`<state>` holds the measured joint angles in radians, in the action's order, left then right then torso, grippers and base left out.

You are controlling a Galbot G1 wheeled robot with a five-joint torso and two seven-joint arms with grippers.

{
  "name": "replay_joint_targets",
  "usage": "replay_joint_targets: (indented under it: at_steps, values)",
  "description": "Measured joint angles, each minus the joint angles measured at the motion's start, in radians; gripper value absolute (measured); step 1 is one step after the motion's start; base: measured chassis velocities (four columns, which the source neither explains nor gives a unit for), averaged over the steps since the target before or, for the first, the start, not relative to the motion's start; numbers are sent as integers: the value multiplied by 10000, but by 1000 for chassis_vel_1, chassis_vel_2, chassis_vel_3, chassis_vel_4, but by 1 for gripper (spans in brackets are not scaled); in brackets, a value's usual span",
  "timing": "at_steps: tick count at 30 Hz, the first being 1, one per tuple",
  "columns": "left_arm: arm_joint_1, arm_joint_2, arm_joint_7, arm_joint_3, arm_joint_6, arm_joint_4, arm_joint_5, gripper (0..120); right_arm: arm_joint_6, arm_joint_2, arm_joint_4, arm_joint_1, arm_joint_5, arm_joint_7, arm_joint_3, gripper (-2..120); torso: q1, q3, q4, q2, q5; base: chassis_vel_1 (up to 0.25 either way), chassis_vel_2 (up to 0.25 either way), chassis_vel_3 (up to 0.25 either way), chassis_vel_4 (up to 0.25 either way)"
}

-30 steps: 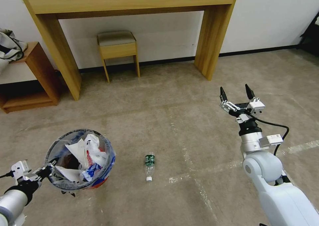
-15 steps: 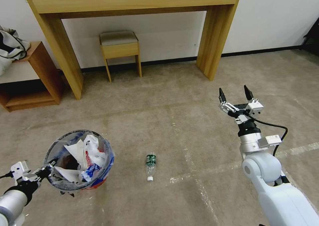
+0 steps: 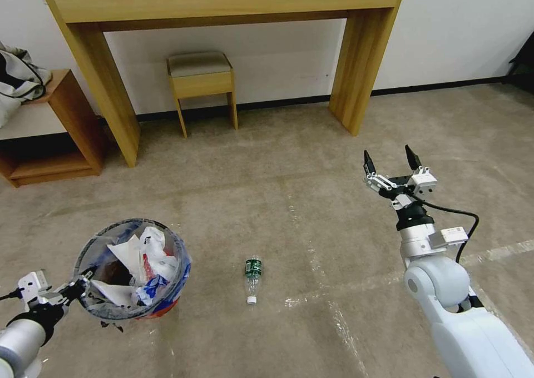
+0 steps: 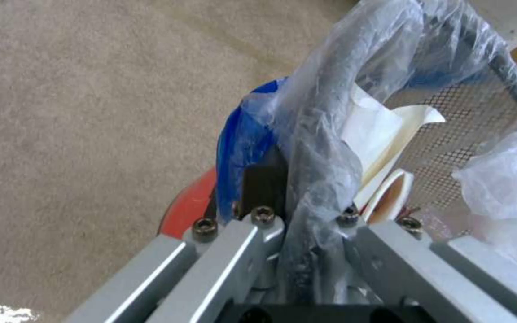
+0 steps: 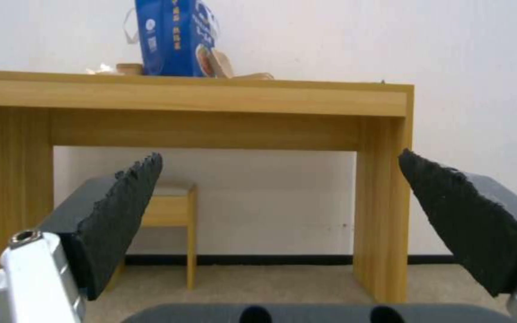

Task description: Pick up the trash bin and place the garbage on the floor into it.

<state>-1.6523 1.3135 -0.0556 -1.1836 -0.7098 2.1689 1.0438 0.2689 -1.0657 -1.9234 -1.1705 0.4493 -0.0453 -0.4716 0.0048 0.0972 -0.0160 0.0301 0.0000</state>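
Plastic-lined bin (image 3: 133, 269) hangs off the floor (image 3: 311, 211), left claw (image 3: 78, 286) clamped on its rim. Bottle (image 3: 251, 278) lies on carpet beside it. Right claw (image 3: 391, 161) spread wide, raised, empty.

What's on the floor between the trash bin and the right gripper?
In the head view, one small green-labelled bottle lies on the carpet between the trash bin and the open right gripper; otherwise bare carpet with tape lines.

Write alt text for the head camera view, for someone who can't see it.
The left end effector holds the plastic-lined red-based round trash bin by its rim, above the beige carpet floor. A small green-labelled clear bottle lies beside it; the right end effector hangs open.
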Motion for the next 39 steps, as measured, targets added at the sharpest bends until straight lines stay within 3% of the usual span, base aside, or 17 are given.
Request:
replay_joint_targets:
  at_steps: [9, 11, 12, 14, 15, 17, 18, 19, 20, 23, 27, 29, 30, 31, 34, 39]
  values:
    - [21, -2, 3, 11, 4, 8, -19, 1, -256, 399, -204, 89, -3, -186, 582, 100, 0, 0, 0, 0, 1, 0, 0, 0, 0]
    - [55, -2, 4, 45, 5, 23, -25, 1, -1593, 858, -710, 239, 349, -1098, 1388, 100, -1, 0, -1, 0, 0, 0, 0, 0, 0]
    - [55, -2, 4, 45, 5, 23, -25, 1, -1593, 858, -710, 239, 349, -1098, 1388, 100, -1, 0, -1, 0, 0, 0, 0, 0, 0]
    - [114, 3, 0, 82, 5, 59, -31, 1, -3440, 1208, -1352, 516, 1278, -1955, 2083, 100, 0, 0, 1, 0, 0, 0, 0, 0, 0]
    - [114, 3, 0, 82, 5, 59, -31, 1, -3440, 1208, -1352, 516, 1278, -1955, 2083, 100, 0, 0, 1, 0, 0, 0, 0, 0, 0]
    - [171, -2, -9, 179, -7, 67, -61, 1, -5056, 1479, -1914, 896, 2592, -2804, 2773, 100, -1, 0, -2, 0, -2, 0, 0, 0, 0]
    - [171, -2, -9, 179, -7, 67, -61, 1, -5056, 1479, -1914, 896, 2592, -2804, 2773, 100, -1, 0, -2, 0, -2, 0, 0, 0, 0]
    - [173, 13, -9, 200, -11, 72, -90, 1, -5809, 1575, -2113, 1253, 3438, -3376, 3259, 100, 0, 0, -1, 0, 0, 0, 0, 0, 0]
    - [173, 13, -9, 200, -11, 72, -90, 1, -5809, 1575, -2113, 1253, 3438, -3376, 3259, 100, 0, 0, -1, 0, 0, 0, 0, 0, 0]
    - [183, 28, -11, 200, -20, 78, -108, 1, -6937, 1747, -2239, 2129, 5059, -4344, 4374, 100, -1, 0, 0, 0, -2, 0, 0, 0, 0]
    - [190, 17, -13, 176, -26, 87, -109, 1, -7366, 1817, -2085, 2807, 5917, -4832, 5201, 100, 0, 0, 0, 0, -1, 0, 0, 0, 0]
    - [203, -36, -38, 146, -37, 93, -102, 1, -8452, 1726, -1908, 3648, 7832, -5931, 6007, 100, 0, 0, 1, 0, -3, 0, 0, 0, 0]
    - [203, -36, -38, 146, -37, 93, -102, 1, -8452, 1726, -1908, 3648, 7832, -5931, 6007, 100, 0, 0, 1, 0, -3, 0, 0, 0, 0]
    - [209, -62, -49, 110, -43, 82, -82, 1, -9000, 1618, -1766, 3975, 8737, -6536, 6323, 100, 0, 0, 0, -1, -1, 0, 0, 0, 0]
    - [211, -87, -58, 68, -45, 54, -64, 1, -9294, 1519, -1533, 4273, 9242, -6931, 6702, 100, 0, 0, 0, 0, -1, 0, 0, 0, 0]
    - [290, -115, -80, -60, -51, -86, -11, 1, -9603, 652, -171, 4988, 10038, -7871, 7914, 100, 0, 0, -1, 0, -2, 0, 0, 0, 0]
